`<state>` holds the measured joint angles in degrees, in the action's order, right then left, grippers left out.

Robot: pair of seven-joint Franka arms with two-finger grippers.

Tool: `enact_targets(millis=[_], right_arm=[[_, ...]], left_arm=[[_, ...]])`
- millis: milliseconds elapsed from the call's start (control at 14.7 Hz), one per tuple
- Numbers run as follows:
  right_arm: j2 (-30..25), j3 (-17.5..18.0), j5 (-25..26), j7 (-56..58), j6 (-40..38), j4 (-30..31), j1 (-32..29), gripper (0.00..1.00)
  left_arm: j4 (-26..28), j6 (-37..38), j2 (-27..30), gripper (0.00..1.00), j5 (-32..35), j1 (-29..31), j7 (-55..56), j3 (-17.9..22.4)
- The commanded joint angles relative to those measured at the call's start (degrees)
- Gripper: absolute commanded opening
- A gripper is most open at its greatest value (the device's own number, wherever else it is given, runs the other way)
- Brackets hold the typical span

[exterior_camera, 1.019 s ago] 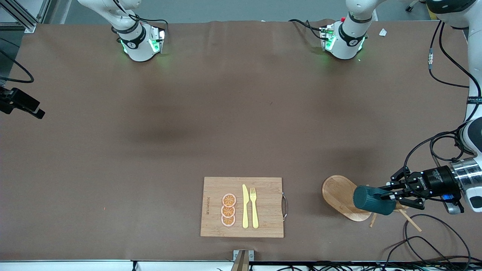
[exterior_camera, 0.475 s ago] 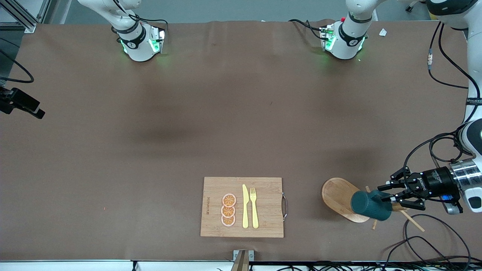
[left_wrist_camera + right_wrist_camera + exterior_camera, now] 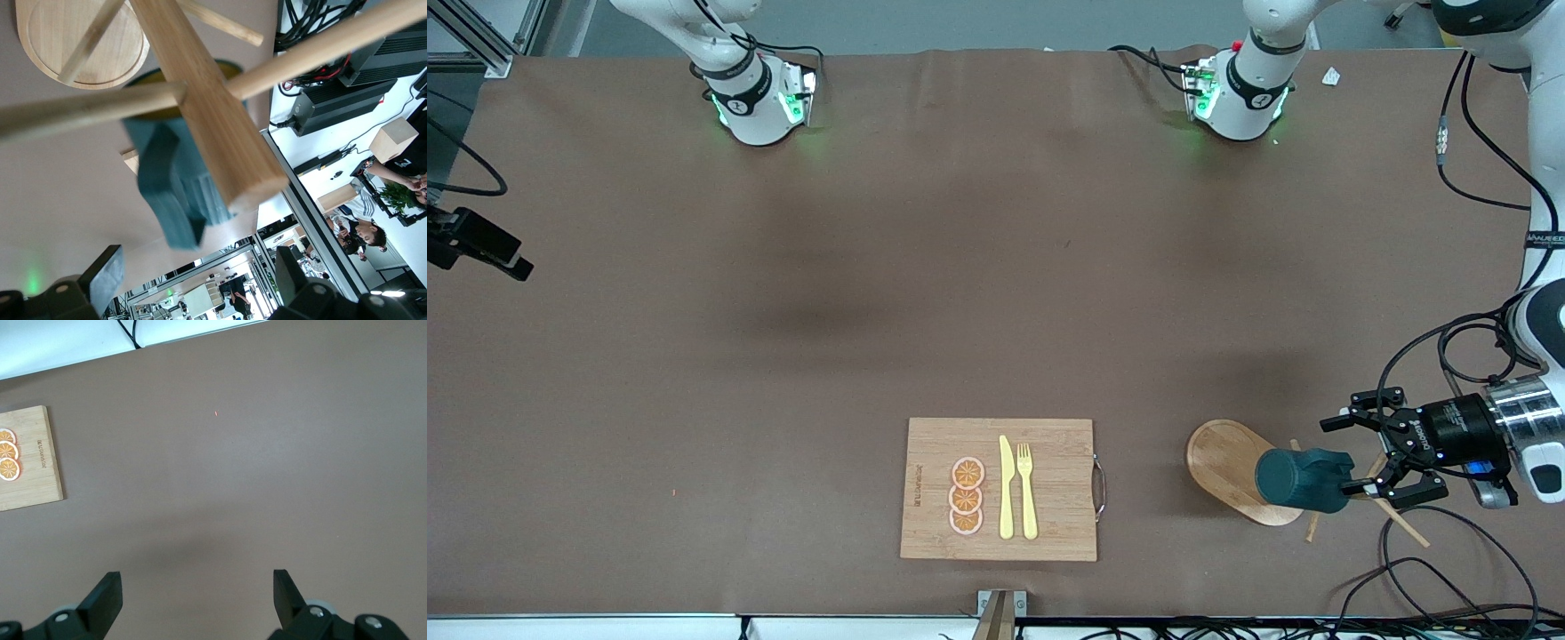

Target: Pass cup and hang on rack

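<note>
Since a second ago, left gripper has let go of cup; jaws now spread wide, just beside the handle. Cup hangs on a peg of rack, tilted, above the rack's base. Cutting board with orange slices, knife, fork lies beside rack, toward the right arm's end. Right gripper waits open over bare worktop.

Brown-covered table carried two wooden items.
Rectangular bamboo cutting board lay near the front camera; light wooden oval-based rack stood beside it.
</note>
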<state>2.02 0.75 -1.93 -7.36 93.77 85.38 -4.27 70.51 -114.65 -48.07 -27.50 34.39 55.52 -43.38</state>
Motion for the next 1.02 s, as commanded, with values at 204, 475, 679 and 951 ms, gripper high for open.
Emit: enact_targets(millis=[204, 475, 679, 951], right_arm=[[-2.10, 0.40, -0.80, 0.51, 0.71, 2.33, -0.65, 1.00], [-2.10, 0.40, -0.80, 0.51, 0.71, 2.33, -0.65, 1.00], [-2.10, 0.40, -0.80, 0.51, 0.71, 2.33, -0.65, 1.00], [-2.19, 0.40, -0.80, 0.51, 0.45, 2.33, -0.65, 1.00]], left_arm=[[0.50, 0.30, 4.82, 1.00, 2.18, -0.37, -0.23, -1.71], [0.68, 3.02, 6.92, 1.00, 14.28, -0.38, -0.23, -6.62], [0.77, 6.71, 8.34, 1.00, 26.67, -0.38, -0.50, -11.01], [0.85, 11.46, 10.09, 1.00, 40.56, -0.46, -4.79, -15.42]])
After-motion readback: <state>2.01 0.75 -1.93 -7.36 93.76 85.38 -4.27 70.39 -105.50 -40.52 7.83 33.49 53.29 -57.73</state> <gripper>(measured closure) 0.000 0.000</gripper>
